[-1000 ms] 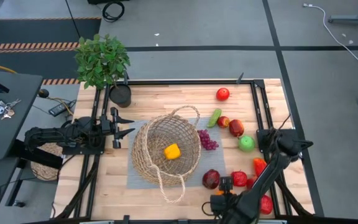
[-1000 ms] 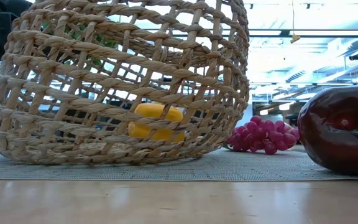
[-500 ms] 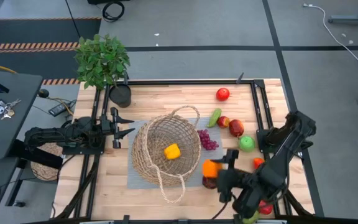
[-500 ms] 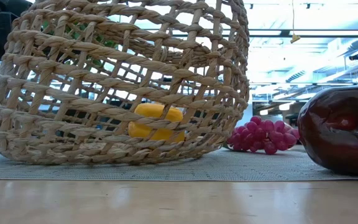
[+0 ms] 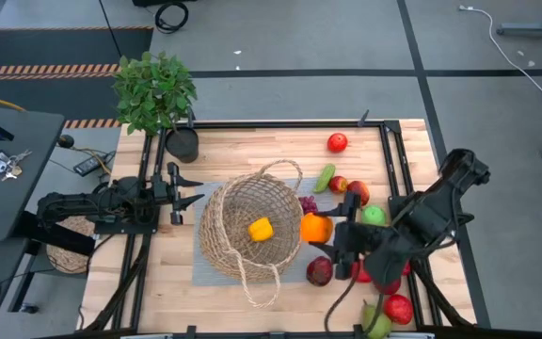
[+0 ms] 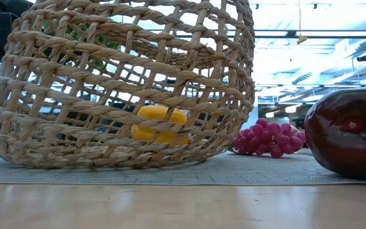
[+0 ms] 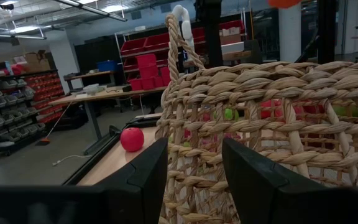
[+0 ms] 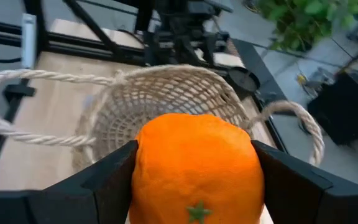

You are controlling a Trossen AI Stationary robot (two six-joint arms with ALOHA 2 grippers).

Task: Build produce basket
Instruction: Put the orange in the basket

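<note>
The tan wicker basket (image 5: 250, 231) stands on a grey mat (image 5: 199, 273) at the table's middle, with a yellow pepper (image 5: 261, 229) inside it. My right gripper (image 5: 320, 229) is shut on an orange (image 5: 314, 227), just off the basket's right rim and above the table. The orange fills the right wrist view (image 8: 197, 168), with the basket (image 8: 166, 106) beyond it. My left gripper (image 5: 184, 193) is open and empty at the basket's left side; its wrist view shows the basket wall (image 7: 278, 118) just ahead. My right gripper pinches the orange between its two fingers (image 8: 107, 183), one on each opposite side (image 8: 143, 168). The fingers come from the table's right, slanting down toward the basket. The orange is lifted clear of the table.
Right of the basket lie purple grapes (image 5: 309, 204), a green vegetable (image 5: 325, 177), red apples (image 5: 358, 193), a green apple (image 5: 374, 216), a dark red fruit (image 5: 320, 271), more red produce (image 5: 399, 308) and a pear (image 5: 377, 325). One red apple (image 5: 337, 142) lies at the far side. A potted plant (image 5: 155, 89) stands at the far left.
My right gripper has risen from the table's near edge with the orange in its fingers. It has gone toward the far edge and up to the basket's right rim. The orange is lifted clear.
</note>
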